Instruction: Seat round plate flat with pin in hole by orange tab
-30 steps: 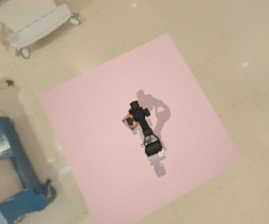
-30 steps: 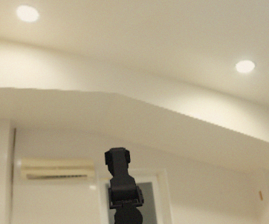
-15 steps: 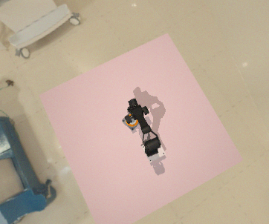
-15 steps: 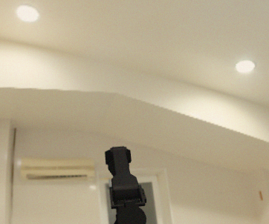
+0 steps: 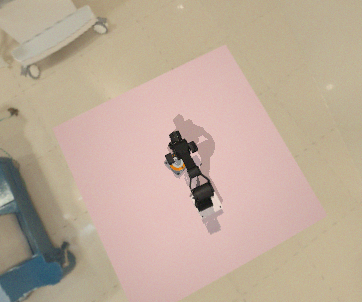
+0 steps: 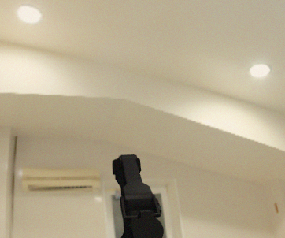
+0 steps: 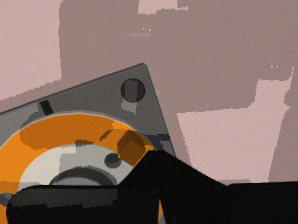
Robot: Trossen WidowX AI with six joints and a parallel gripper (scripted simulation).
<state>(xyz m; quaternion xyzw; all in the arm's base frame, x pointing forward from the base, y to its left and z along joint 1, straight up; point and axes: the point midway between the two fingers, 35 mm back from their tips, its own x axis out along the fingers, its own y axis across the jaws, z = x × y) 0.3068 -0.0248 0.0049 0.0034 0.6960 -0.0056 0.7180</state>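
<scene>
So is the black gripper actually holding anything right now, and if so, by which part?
Nothing is held. The black gripper is shut on nothing, its closed tip by the small orange tab of the round orange plate.

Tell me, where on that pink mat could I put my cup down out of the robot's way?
The pink mat looks bare along its outer edges and corners, especially the wide stretch toward the blue cart. It is crowded at the middle, where the arm reaches over the grey base and orange plate, its shut gripper against the orange tab.
</scene>
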